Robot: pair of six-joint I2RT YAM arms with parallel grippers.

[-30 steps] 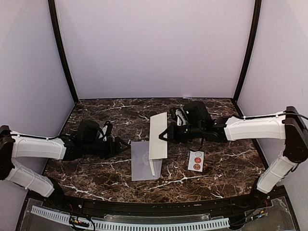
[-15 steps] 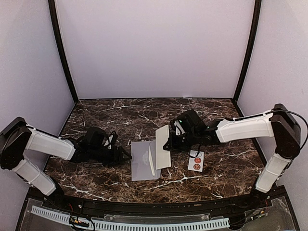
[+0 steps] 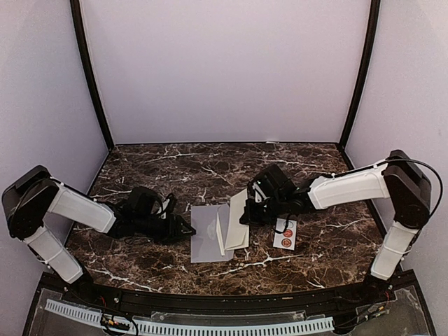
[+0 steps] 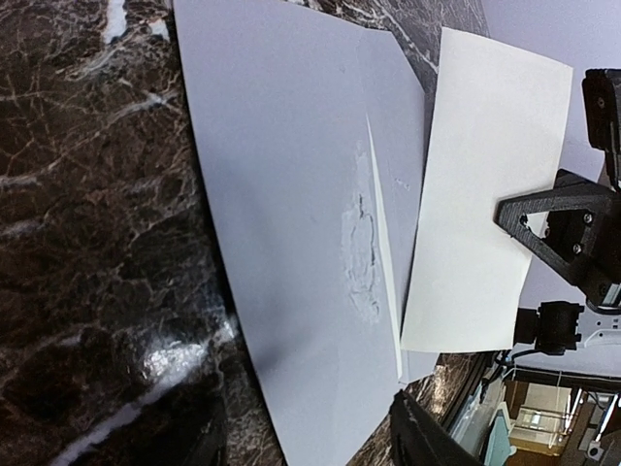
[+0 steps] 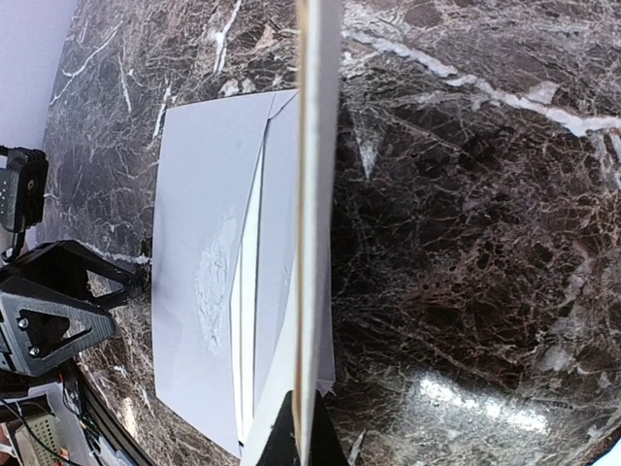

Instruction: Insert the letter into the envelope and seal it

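The grey-lavender envelope (image 3: 208,234) lies flat on the marble table, its emblem facing up (image 4: 361,254). Its flap side is to the right and slightly raised (image 5: 254,243). My right gripper (image 3: 247,212) is shut on the white letter (image 3: 236,221) and holds it tilted, with its lower edge over the envelope's right side. The right wrist view shows the letter edge-on (image 5: 316,194). The letter also shows in the left wrist view (image 4: 480,194). My left gripper (image 3: 184,229) is open and low at the envelope's left edge, and its fingers (image 4: 419,435) straddle that edge.
A small white sticker strip (image 3: 285,233) with round seals lies just right of the letter, under the right arm. Black frame posts and pale walls enclose the table (image 3: 154,171). A rail (image 3: 210,299) runs along the near edge.
The right gripper has lowered the letter onto the envelope's right side. The left gripper has moved down at the envelope's left edge.
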